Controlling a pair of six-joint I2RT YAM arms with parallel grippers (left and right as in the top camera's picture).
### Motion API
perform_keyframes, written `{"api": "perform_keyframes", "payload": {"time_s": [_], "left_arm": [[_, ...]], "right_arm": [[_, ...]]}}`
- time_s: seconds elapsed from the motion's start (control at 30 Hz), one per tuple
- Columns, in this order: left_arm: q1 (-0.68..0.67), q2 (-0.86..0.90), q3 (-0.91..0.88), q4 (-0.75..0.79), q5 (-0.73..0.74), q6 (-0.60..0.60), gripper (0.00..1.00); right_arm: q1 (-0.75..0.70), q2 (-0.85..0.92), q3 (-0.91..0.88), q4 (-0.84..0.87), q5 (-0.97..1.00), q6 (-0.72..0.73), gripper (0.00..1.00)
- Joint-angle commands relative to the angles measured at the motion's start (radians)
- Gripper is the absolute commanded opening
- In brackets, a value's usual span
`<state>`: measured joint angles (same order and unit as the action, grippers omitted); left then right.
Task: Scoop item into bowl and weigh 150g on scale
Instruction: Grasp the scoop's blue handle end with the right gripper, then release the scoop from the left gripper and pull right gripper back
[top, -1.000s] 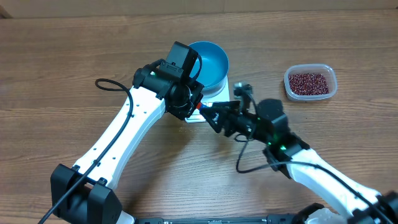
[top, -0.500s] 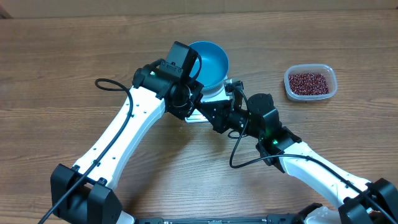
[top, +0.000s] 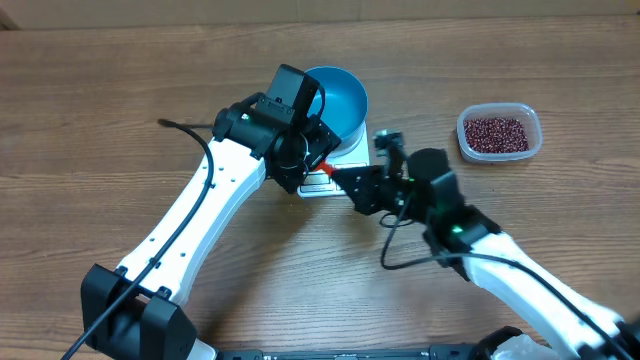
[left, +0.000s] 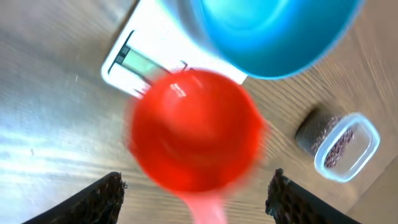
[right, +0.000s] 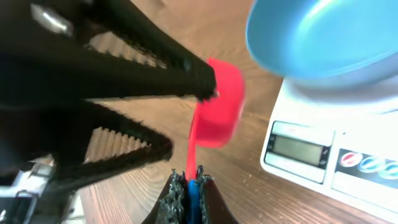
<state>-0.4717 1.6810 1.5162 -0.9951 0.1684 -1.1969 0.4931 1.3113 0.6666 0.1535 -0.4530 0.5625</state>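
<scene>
The blue bowl (top: 337, 98) sits on the white scale (top: 350, 155). The item, dark red beans (top: 495, 131), lies in a clear tub at the right. A red scoop (left: 194, 127) hangs blurred just in front of the scale's display. My right gripper (right: 191, 182) is shut on the scoop's blue-tipped handle (right: 194, 190). My left gripper (left: 196, 177) is open, its fingers (left: 106, 193) wide on either side of the scoop's handle and not touching it. In the right wrist view the left fingers (right: 143, 68) spread around the scoop cup (right: 219, 102). Whether the scoop holds anything does not show.
The clear plastic tub (top: 499, 132) stands right of the scale, also seen in the left wrist view as the tub (left: 348, 146). Both arms cross close together in front of the scale. The wooden table (top: 120, 90) stretches to the left and front.
My right gripper came in from the right and shut on the scoop's handle. My left gripper has just opened off the scoop.
</scene>
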Motion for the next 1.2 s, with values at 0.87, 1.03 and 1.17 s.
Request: {"api": "perform_keyframes", "payload": {"time_s": [0.87, 1.03, 1.17], "left_arm": [[-0.158, -0.127, 0.059, 0.071, -0.298, 0.792, 0.04], [-0.198, -0.073, -0.029, 0.11, -0.357, 0.799, 0.04], [-0.205, -0.003, -0.08, 0.144, -0.36, 0.818, 0.04]], "right_arm": [[-0.254, -0.621, 0.015, -0.775, 0.496, -0.153, 0.04], [-0.311, -0.621, 0.015, -0.792, 0.504, -0.153, 0.04], [-0.346, -0.621, 0.015, -0.812, 0.504, -0.153, 0.04]]}}
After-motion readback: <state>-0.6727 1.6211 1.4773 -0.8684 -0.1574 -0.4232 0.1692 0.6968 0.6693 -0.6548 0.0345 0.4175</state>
